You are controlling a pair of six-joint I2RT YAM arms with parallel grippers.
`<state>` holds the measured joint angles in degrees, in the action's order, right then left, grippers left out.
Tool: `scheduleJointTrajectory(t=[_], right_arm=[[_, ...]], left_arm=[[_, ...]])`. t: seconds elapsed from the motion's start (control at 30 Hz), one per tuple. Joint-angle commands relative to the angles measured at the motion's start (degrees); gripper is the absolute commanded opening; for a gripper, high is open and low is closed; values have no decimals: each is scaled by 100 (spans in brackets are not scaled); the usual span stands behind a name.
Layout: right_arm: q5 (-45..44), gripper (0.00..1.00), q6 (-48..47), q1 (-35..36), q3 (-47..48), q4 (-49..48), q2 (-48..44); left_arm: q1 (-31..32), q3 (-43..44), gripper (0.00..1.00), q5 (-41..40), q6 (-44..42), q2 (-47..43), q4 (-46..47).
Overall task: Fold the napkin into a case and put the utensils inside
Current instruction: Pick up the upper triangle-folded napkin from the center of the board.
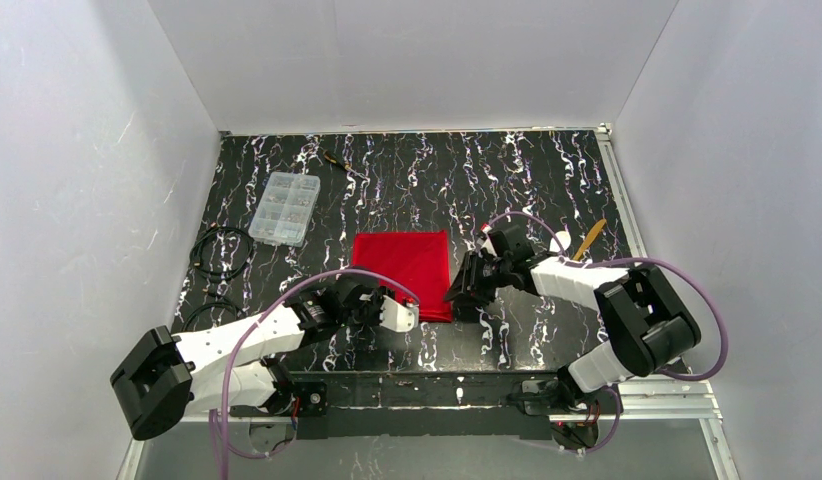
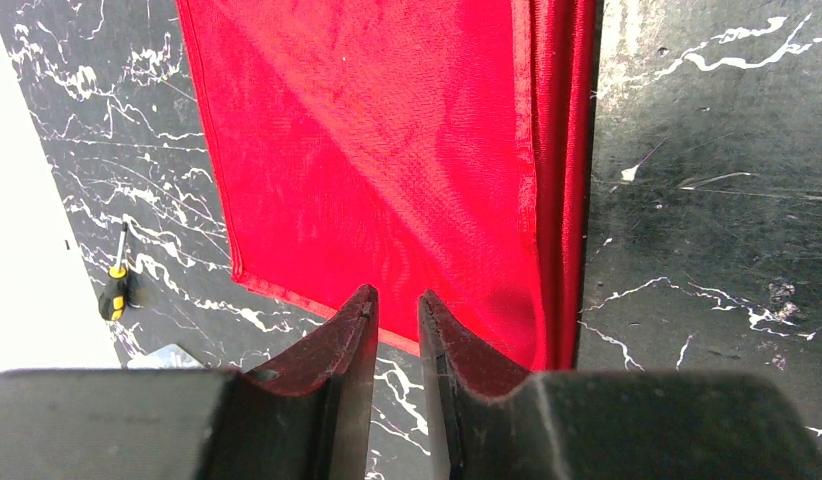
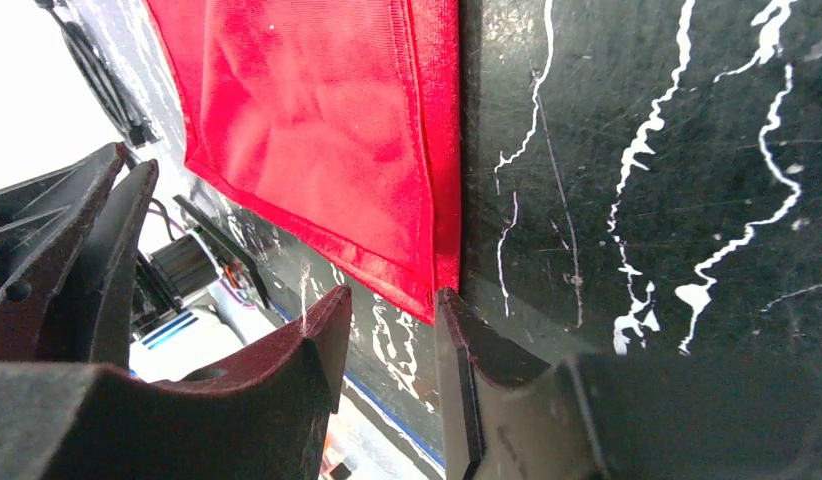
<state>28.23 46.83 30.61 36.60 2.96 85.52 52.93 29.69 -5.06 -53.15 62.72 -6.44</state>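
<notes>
Bright red and faintly shiny, the napkin lies flat in the middle of the surface, folded into a nearly square, layered block. Its edges run roughly parallel to the surface's edges, and neither axis is clearly the longer. The stacked, stitched hems line up along its right side, and the left wrist view shows a soft diagonal crease crossing the woven face. The surface is black with white marble-like veins and fine scratches.

The left claw sits at the napkin's near edge. Its dark jaws are only a narrow slit apart and nothing is between them. The right claw is at the near right corner with its jaws moderately apart. The cloth's corner point lies just at their mouth, not pinched.

A slender yellow-gold utensil lies tilted, well to the right of the napkin. A clear plastic compartment box stands at the far left, with a black-and-yellow screwdriver beyond it.
</notes>
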Motion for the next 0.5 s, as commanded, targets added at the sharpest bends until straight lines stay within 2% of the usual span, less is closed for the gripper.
scheduleJointTrajectory(t=[0.0, 0.13, 0.47], right_arm=[[201, 44, 157, -9, -125, -245, -151], [303, 42, 264, 33, -163, -587, 0], [375, 42, 190, 52, -234, -636, 289]], left_arm=[[-33, 71, 21, 85, -108, -5, 18], [-36, 94, 21, 75, -130, -12, -5], [-28, 28, 21, 42, -205, -75, 22]])
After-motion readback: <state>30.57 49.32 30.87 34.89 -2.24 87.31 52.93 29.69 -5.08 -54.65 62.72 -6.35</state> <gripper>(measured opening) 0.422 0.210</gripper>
